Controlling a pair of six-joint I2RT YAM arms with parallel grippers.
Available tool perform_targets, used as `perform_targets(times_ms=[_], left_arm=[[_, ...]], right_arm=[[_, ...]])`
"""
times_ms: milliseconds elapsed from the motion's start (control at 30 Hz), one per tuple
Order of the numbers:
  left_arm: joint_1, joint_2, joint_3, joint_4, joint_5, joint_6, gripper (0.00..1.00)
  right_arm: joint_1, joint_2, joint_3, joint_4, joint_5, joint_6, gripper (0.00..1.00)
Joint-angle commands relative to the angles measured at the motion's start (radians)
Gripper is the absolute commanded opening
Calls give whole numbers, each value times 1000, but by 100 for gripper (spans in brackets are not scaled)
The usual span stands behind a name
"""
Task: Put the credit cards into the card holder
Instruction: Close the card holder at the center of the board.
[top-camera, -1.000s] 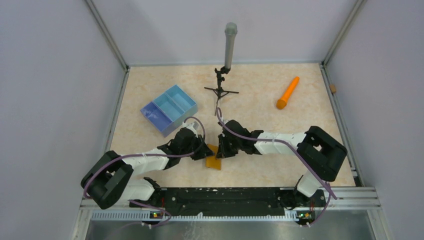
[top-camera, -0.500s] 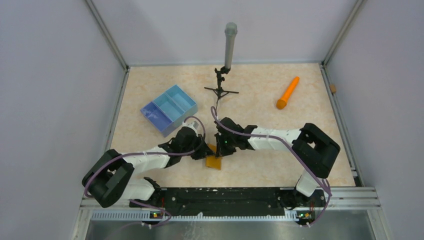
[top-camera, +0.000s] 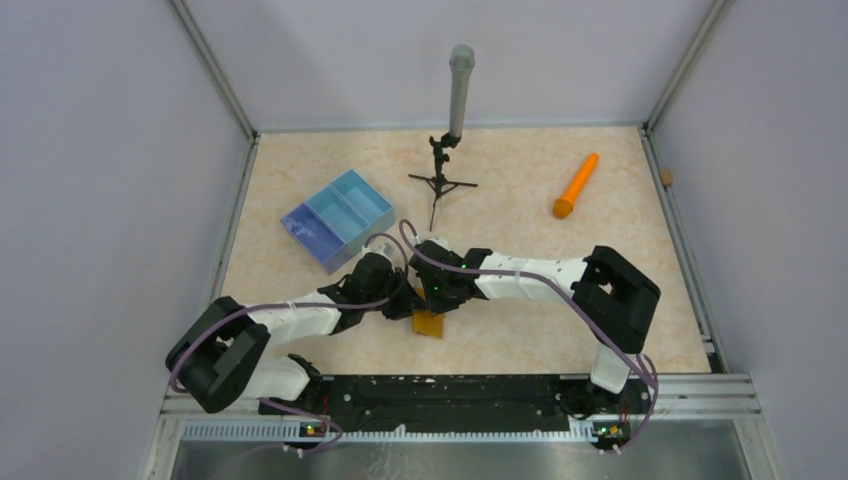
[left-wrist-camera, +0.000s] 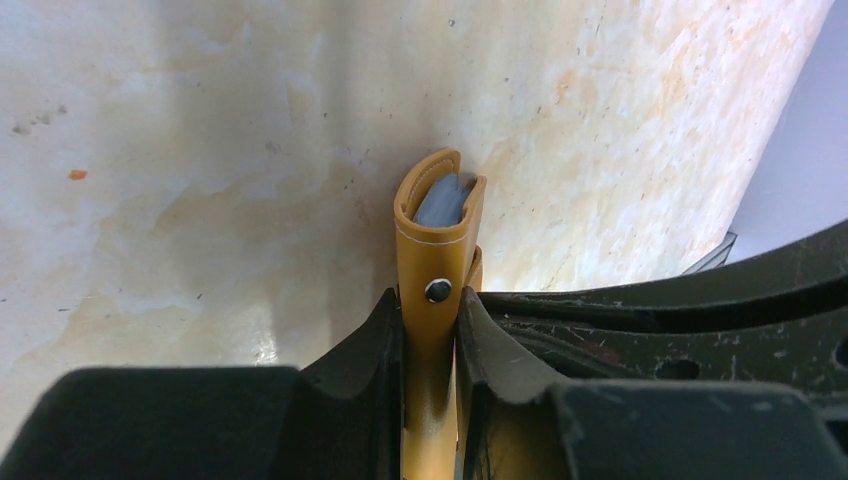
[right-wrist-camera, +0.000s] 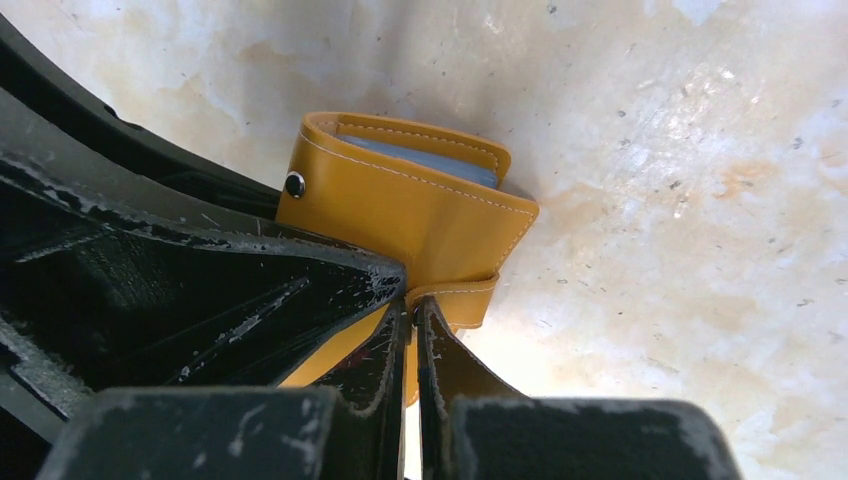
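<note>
The mustard-orange card holder (top-camera: 428, 324) lies folded near the table's front middle, and both grippers meet on it. In the left wrist view my left gripper (left-wrist-camera: 430, 305) is shut on the card holder (left-wrist-camera: 438, 235), clamping it edge-on just below its snap stud. My right gripper (right-wrist-camera: 413, 312) is shut on the snap tab (right-wrist-camera: 458, 300) of the card holder (right-wrist-camera: 400, 200). Greyish-blue layers (right-wrist-camera: 420, 158) show inside the fold; I cannot tell whether they are credit cards or pockets. No loose credit cards are in view. From above, the left gripper (top-camera: 405, 303) and right gripper (top-camera: 438, 300) nearly touch.
A blue divided tray (top-camera: 338, 218) sits at the back left. An orange cone-shaped stick (top-camera: 576, 186) lies at the back right. A black tripod (top-camera: 441, 182) holding a grey cylinder (top-camera: 460, 92) stands at the back middle. Walls enclose the table on three sides.
The right arm has tilted a little left, its gripper staying close against the left gripper over the card holder. The left arm and the holder have barely moved.
</note>
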Motion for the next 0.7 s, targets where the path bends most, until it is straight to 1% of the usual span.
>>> perform_targets(times_ms=[0,133,367,600,667], left_arm=[[-59,84,1,108,-82,-99,0],[-75,95,-18,165,-80,-132,0],[-81,96,-33,211,-91,-141,0],[-81,103,-108,338,-87,-149,0],[-81,112,-127,380,-88,-155,0]], right_arm=[[89,91,95,234,-51,42,0],[97,100,124,243,-63,53,0],[96,101,130,258,-89,92,0],[65,116,92,317,-168,116,0],[63,130,101,307,-176,115,0]])
